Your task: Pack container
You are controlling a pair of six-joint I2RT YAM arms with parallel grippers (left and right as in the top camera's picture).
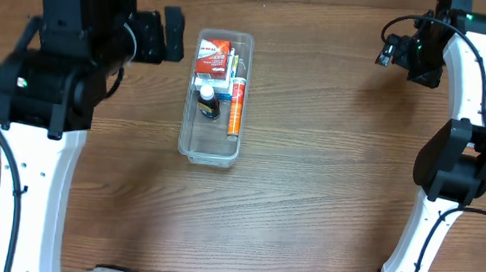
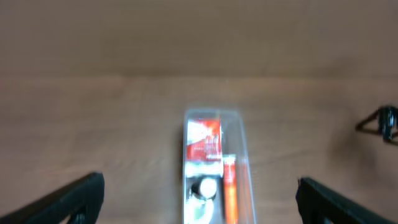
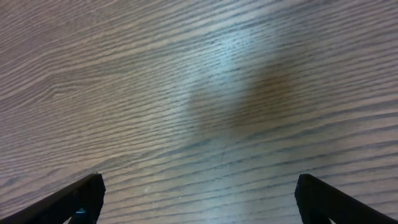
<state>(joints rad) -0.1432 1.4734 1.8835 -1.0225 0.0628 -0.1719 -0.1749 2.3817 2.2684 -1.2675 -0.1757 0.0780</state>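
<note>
Brown wood-grain table [image 1: 307,202] fills all 3 views, grain running left to right overhead. Pale glare patch [image 3: 242,43] in right wrist view.

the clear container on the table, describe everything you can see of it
The long, narrow, clear plastic container has rounded corners and a rim. It lies flat and lidless on the wooden table, long axis running away from the robot. Its far half holds a red and white box, a dark bottle with a white cap and an orange tube; the near end is bare.
</note>
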